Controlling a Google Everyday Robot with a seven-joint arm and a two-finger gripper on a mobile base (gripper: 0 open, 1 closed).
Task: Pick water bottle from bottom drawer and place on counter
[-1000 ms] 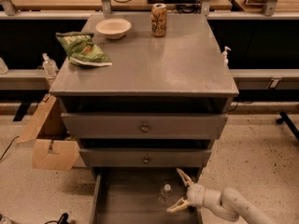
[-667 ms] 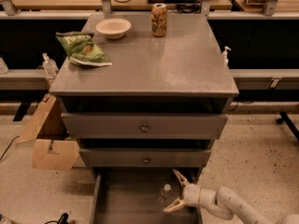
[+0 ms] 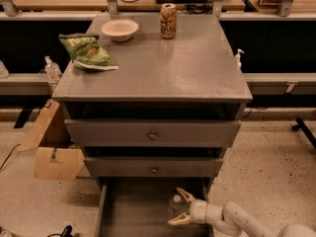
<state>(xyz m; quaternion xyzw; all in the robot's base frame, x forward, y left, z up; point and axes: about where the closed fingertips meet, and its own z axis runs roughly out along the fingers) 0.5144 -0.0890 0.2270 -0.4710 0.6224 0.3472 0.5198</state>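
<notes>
The bottom drawer (image 3: pixel 128 211) is pulled open below two knobbed grey drawers. The water bottle (image 3: pixel 175 205), clear with a white cap, stands near the drawer's right side. My gripper (image 3: pixel 180 207) reaches in from the lower right with its two pale fingers spread on either side of the bottle, one above and one below. It is open and holds nothing. The counter (image 3: pixel 163 58) is the flat grey cabinet top above.
On the counter lie a green chip bag (image 3: pixel 86 51), a white bowl (image 3: pixel 119 29) and a patterned drink can (image 3: pixel 168 20). Small pump bottles stand at the left (image 3: pixel 51 69) and right (image 3: pixel 239 58). A cardboard box (image 3: pixel 52 149) sits left of the cabinet.
My gripper has moved left, further into the drawer, and its fingers now straddle the bottle. The bottle has not moved.
</notes>
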